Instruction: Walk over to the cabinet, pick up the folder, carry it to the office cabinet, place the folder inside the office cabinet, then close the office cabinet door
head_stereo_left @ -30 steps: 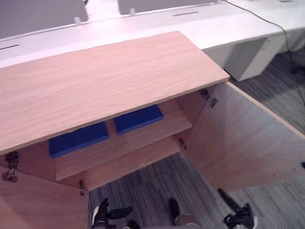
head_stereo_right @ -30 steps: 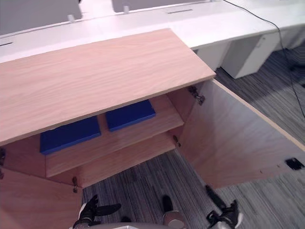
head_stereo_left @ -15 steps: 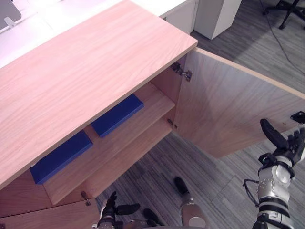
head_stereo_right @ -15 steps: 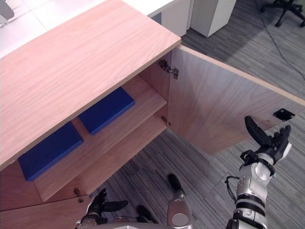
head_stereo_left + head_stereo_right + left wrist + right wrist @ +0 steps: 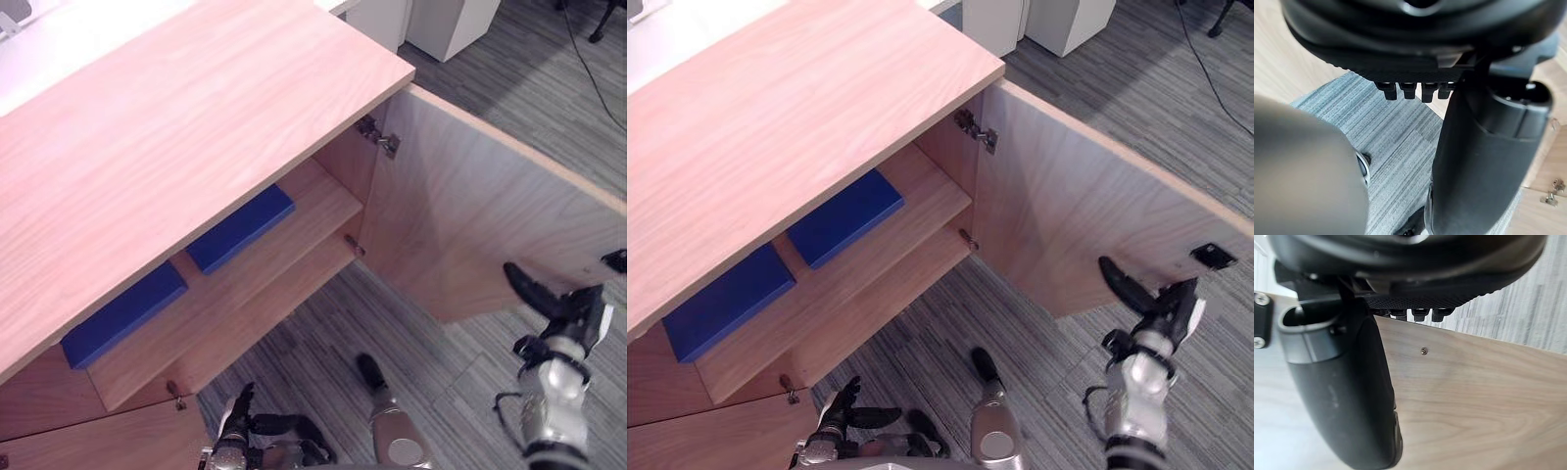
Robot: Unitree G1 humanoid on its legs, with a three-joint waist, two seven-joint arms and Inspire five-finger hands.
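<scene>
Two blue folders lie flat on the upper shelf of the wooden office cabinet, one to the right and one to the left. Both cabinet doors stand open. My right hand is raised close to the inner face of the right door, fingers straight and empty, just short of the wood. My left hand hangs low near the floor beside the left door, open and holding nothing.
A black latch plate sits near the right door's free edge, and metal hinges join that door to the carcass. White desk pedestals stand beyond the cabinet on grey carpet.
The view has swung right and down. My right hand rose from low by the floor to beside the right door, then settled slightly lower and closer to it.
</scene>
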